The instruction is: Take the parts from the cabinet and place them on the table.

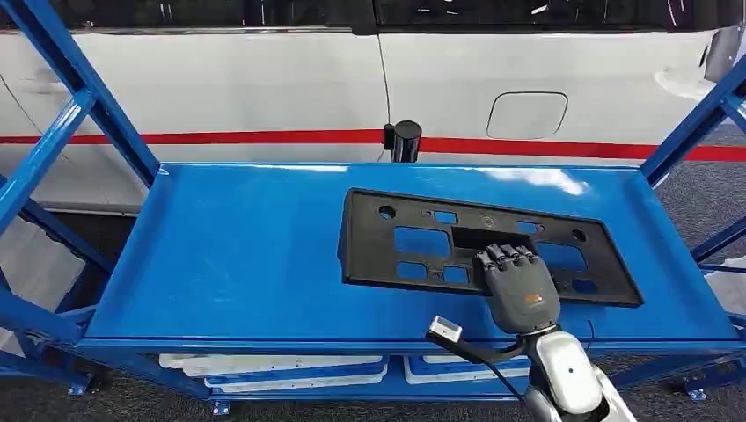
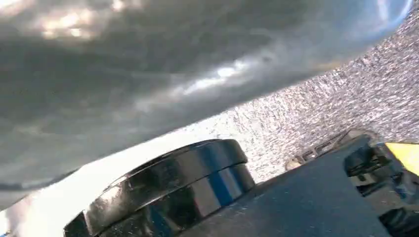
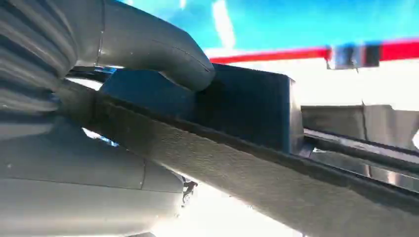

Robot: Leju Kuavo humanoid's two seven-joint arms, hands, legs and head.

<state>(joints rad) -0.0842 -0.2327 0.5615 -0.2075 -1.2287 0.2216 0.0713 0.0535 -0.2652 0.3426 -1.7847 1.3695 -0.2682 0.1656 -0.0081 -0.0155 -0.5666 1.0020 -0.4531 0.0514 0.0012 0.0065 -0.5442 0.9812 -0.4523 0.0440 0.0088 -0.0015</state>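
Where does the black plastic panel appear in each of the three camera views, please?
Head view: black panel held above the blue shelf, right of centre, under the right hand.
Left wrist view: not in it.
Right wrist view: its edge crosses diagonally beside the thumb.
Shared landmark: the red stripe.

From my head view, the plate-shaped part point(image 1: 475, 246) is held above the right half of the cabinet's top shelf point(image 1: 237, 255). My right hand point(image 1: 519, 286) grips its near edge, thumb point(image 3: 163, 54) on one face. Behind the shelf stands a vehicle's side point(image 1: 264, 88); flat panels point(image 1: 281, 369) lie on the lower shelf.
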